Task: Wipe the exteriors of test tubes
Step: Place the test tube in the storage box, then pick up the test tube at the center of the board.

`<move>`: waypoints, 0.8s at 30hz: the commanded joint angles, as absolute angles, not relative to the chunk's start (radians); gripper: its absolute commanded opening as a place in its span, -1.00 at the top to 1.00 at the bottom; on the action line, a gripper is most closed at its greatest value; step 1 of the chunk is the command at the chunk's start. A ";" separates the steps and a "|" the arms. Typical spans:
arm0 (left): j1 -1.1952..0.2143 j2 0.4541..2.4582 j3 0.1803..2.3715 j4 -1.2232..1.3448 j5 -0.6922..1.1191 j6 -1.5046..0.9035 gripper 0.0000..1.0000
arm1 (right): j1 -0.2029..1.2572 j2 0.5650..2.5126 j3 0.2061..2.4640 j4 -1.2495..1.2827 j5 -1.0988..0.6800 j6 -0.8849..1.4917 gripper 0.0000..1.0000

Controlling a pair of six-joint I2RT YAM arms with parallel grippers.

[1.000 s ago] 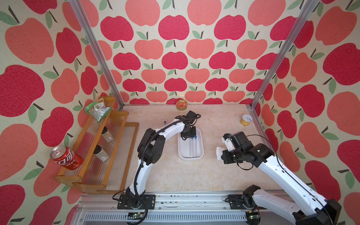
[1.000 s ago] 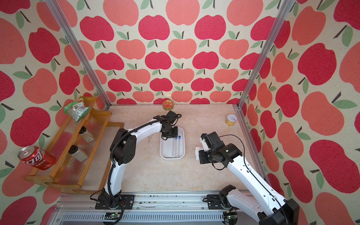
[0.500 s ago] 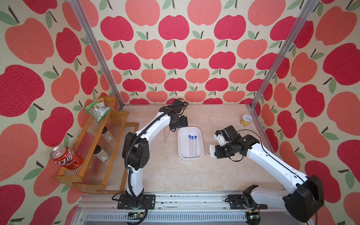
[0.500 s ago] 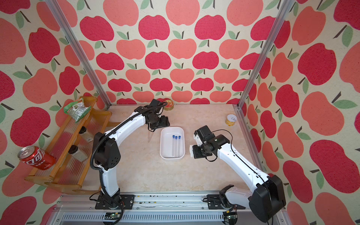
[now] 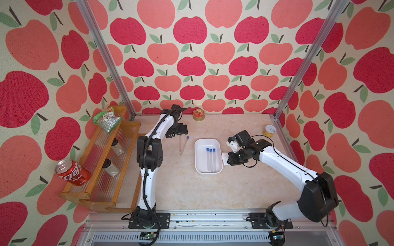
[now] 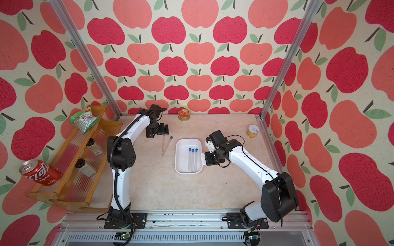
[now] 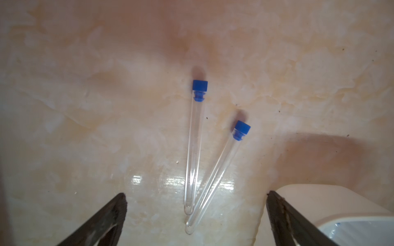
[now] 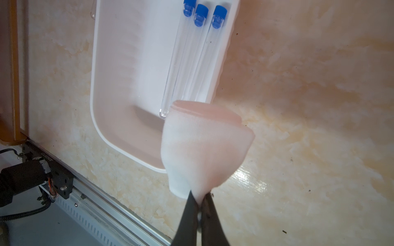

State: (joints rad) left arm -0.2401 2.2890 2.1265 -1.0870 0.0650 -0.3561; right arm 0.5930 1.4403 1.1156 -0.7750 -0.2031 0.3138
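Three test tubes [image 5: 210,159] lie side by side in the white tray [image 8: 128,64], with their blue caps all at the same end. The tray's walls likely keep them from rolling away. Two more tubes [image 7: 193,147] lie flat on the table [image 5: 213,191] just beside the tray. They make a V, with their round ends close together or touching. The left gripper [image 7: 195,194] hangs right over these two with its jaws spread wide, probably so it can fit around one tube and pick it up. The right gripper [image 8: 199,194] is pinched tight on a folded white cloth [image 8: 202,144] next to the tray. I think it squeezes hard so the cloth does not slip when a tube gets rubbed.
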 commanded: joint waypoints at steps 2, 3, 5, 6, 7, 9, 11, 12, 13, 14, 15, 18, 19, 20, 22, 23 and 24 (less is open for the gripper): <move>-0.221 2.399 2.297 -1.213 0.020 -0.293 -1.00 | 0.577 1.439 1.124 -0.776 -0.227 0.291 1.00; -0.218 2.420 2.326 -1.224 0.022 -0.289 -0.97 | 0.573 1.439 1.119 -0.778 -0.228 0.292 1.00; -0.211 2.460 2.376 -1.235 0.032 -0.279 -0.90 | 0.569 1.434 1.113 -0.780 -0.227 0.289 1.00; -0.209 2.476 2.396 -1.239 0.031 -0.274 -0.86 | 0.565 1.429 1.110 -0.781 -0.227 0.288 1.00; -0.212 2.490 2.410 -1.239 0.028 -0.270 -0.81 | 0.561 1.424 1.107 -0.783 -0.227 0.287 1.00; -0.212 2.509 2.422 -1.231 0.019 -0.267 -0.70 | 0.554 1.414 1.099 -0.782 -0.229 0.288 1.00; -0.211 2.524 2.430 -1.220 0.006 -0.263 -0.60 | 0.547 1.412 1.091 -0.782 -0.231 0.286 1.00; -0.212 2.533 2.435 -1.217 0.000 -0.260 -0.53 | 0.545 1.412 1.087 -0.782 -0.233 0.286 1.00; -0.212 2.543 2.444 -1.212 -0.004 -0.256 -0.46 | 0.542 1.413 1.083 -0.780 -0.233 0.286 1.00; -0.213 2.555 2.453 -1.212 -0.007 -0.255 -0.42 | 0.543 1.414 1.080 -0.780 -0.236 0.285 1.00; -0.214 2.567 2.469 -1.212 -0.008 -0.254 -0.36 | 0.540 1.414 1.076 -0.778 -0.236 0.284 1.00; -0.226 2.602 2.512 -1.209 -0.019 -0.245 -0.28 | 0.540 1.416 1.066 -0.773 -0.240 0.286 1.00; -0.232 2.612 2.527 -1.205 -0.027 -0.241 -0.27 | 0.540 1.416 1.063 -0.771 -0.239 0.288 1.00; -0.237 2.626 2.544 -1.204 -0.037 -0.237 -0.25 | 0.540 1.418 1.062 -0.769 -0.240 0.287 1.00; -0.248 2.655 2.583 -1.213 -0.061 -0.238 -0.16 | 0.538 1.418 1.057 -0.769 -0.242 0.288 1.00; -0.247 2.673 2.608 -1.224 -0.066 -0.243 -0.11 | 0.538 1.419 1.057 -0.769 -0.243 0.288 1.00; -0.248 2.688 2.629 -1.234 -0.066 -0.248 -0.07 | 0.537 1.418 1.055 -0.769 -0.244 0.288 1.00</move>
